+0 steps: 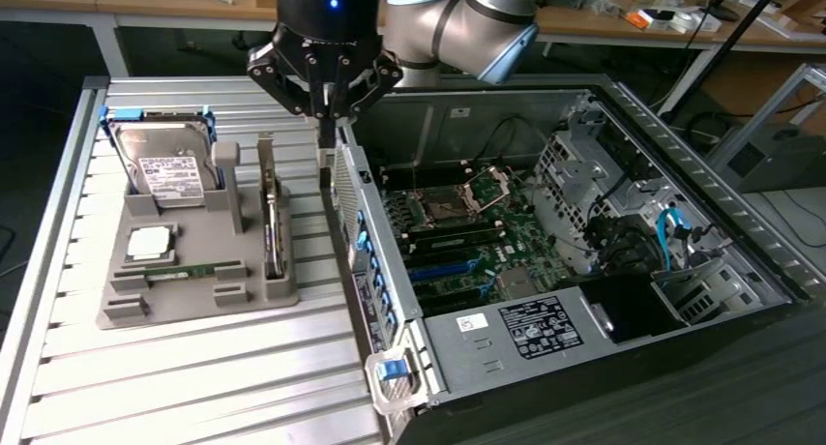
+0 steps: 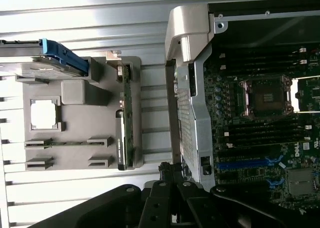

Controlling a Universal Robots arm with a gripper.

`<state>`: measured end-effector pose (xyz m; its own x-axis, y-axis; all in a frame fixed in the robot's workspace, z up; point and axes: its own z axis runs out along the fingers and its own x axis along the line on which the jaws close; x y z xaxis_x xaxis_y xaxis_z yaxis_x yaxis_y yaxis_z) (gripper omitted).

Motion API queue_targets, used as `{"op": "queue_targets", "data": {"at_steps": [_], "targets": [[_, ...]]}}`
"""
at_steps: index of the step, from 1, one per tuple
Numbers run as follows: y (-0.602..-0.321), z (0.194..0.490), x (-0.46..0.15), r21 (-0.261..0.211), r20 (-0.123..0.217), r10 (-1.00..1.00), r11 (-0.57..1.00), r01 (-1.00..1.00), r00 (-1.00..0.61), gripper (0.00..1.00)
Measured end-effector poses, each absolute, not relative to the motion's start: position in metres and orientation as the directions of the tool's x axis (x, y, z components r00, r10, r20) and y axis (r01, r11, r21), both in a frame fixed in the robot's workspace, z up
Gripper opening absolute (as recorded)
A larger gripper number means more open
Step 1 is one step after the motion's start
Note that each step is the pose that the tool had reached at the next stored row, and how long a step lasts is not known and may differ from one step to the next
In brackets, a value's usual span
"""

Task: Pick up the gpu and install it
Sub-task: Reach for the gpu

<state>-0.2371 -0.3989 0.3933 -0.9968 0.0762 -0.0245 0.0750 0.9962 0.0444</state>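
Hanging high over the near wall of the open computer case [image 1: 387, 271], the claw [image 1: 331, 126] is seen with its two fingers pressed together. Nothing is held in it and nothing is touched by it.

The gpu [image 1: 269, 218] is found down on the grey holder [image 1: 193, 305], which is set on the ribbed metal worktop [image 1: 193, 387]. The card is stood up on its long edge in a slot on the side of the holder that is closest to the case. It is placed lower than the claw and a little toward the exterior view's left. In the wrist view the same card [image 2: 125, 123] is seen from above as a thin strip, just beside the case wall but not touching it.

A hard drive [image 1: 168, 169], a square chip [image 1: 149, 242] and a slim green stick [image 1: 181, 269] are also kept on the holder, apart from the gpu.

The gpu is judged to be light, thin and stiff, so it should not bend when it is lifted. It is also thought to be easy to hurt, because small parts are fixed on its flat faces. The best place to be gripped is likely the free top edge, near the middle, with one finger on each flat face. A gentle, even squeeze would be needed so the card is not tipped or cracked.
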Motion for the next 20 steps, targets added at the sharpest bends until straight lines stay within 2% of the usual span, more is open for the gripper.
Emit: {"op": "queue_targets", "data": {"at_steps": [20], "targets": [[-0.399, 0.393, -0.265, 0.044, -0.024, 0.076, 0.996, 0.075, -0.997, 0.11]]}}
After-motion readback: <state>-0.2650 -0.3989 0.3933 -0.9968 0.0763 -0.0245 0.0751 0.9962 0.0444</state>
